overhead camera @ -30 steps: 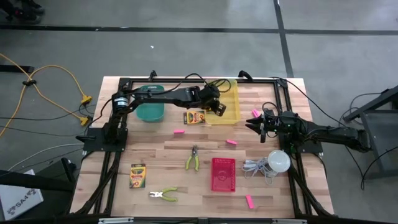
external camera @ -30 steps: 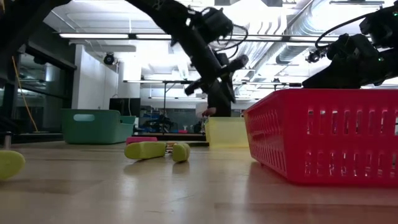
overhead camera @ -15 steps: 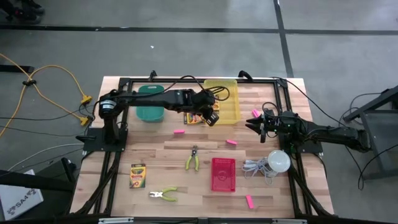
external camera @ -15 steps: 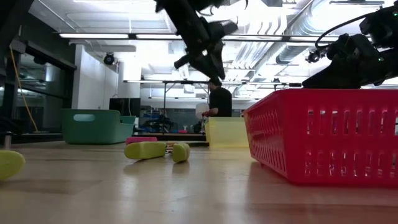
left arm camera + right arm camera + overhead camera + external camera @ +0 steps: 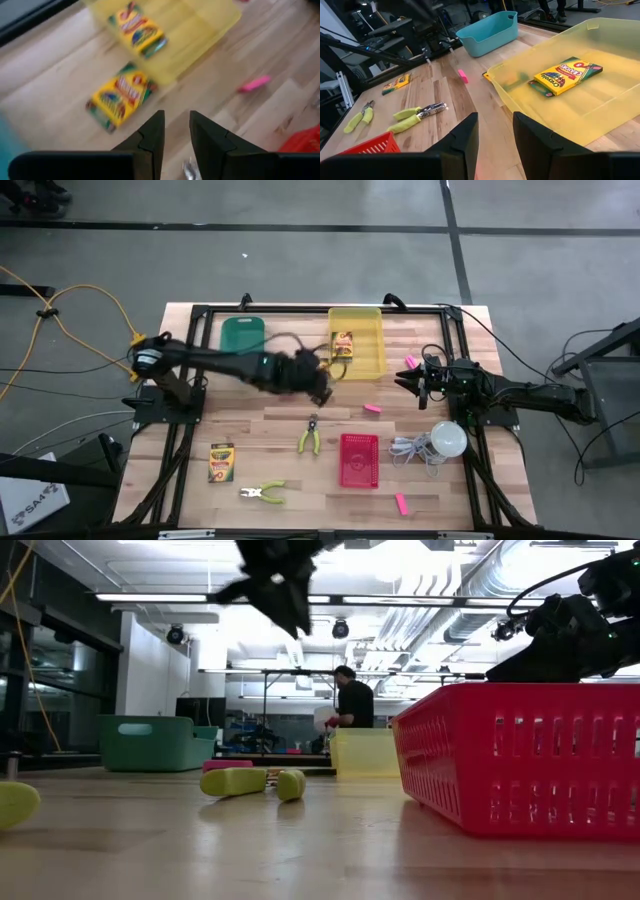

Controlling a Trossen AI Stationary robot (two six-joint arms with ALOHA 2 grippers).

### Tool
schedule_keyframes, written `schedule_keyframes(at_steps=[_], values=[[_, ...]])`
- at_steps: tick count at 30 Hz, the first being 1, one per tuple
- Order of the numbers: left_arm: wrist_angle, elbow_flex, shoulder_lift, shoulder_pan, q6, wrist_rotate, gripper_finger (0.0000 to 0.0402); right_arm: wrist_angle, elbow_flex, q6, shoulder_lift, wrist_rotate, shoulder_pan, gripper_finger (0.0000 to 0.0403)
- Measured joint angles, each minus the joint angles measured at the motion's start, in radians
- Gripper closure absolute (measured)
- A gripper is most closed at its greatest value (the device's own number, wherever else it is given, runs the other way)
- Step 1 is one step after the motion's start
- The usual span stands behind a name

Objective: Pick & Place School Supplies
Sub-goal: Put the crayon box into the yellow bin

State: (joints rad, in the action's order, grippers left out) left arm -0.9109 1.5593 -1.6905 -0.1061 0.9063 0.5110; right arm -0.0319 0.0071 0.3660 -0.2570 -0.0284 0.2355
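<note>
counter point(image 5: 300, 485): pale wooden planks, black frame along its edges
far edge: green bin point(image 5: 241, 333); yellow bin point(image 5: 368, 355)
beside yellow bin: crayon box point(image 5: 121, 96) flat on the wood, just off the bin's corner
middle: pink eraser point(image 5: 372, 408); green-handled pliers point(image 5: 310, 438); red basket point(image 5: 359, 460)
near edge: second crayon box point(image 5: 220, 463); second pliers point(image 5: 264, 493); another eraser point(image 5: 401, 503)
right side: white bulb with cord point(image 5: 447, 439); eraser point(image 5: 410, 362)
</note>
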Motion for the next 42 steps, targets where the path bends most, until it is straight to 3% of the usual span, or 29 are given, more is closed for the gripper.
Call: schedule_keyframes(at_steps=[4,10,17,25,32,37,42], values=[[-0.149,0.0,0.005,-0.096,0.206,0.071,0.0315,0.0,0.0,0.0,0.0,0.0,0.0,0.0292],[-0.329,0.0,0.005,-0.196,0.45,0.07,0.0315,0.0,0.0,0.0,0.0,0.0,0.0,0.0292],[-0.433,-0.025,0.005,-0.231,0.571,-0.087,0.0315,0.0,0.0,0.0,0.0,0.0,0.0,0.0292],[-0.427,-0.025,0.005,-0.121,0.355,-0.242,0.0315,0.0,0.0,0.0,0.0,0.0,0.0,0.0292],[-0.419,-0.034,0.012,-0.108,0.269,-0.234,0.0315,0.0,0.0,0.0,0.0,0.0,0.0,0.0292],[-0.321,-0.078,0.015,-0.041,0.12,-0.238,0.0315,0.0,0.0,0.0,0.0,0.0,0.0,0.0292],[-0.183,-0.146,0.08,0.057,-0.106,-0.307,0.0315,0.0,0.0,0.0,0.0,0.0,0.0,0.0292]])
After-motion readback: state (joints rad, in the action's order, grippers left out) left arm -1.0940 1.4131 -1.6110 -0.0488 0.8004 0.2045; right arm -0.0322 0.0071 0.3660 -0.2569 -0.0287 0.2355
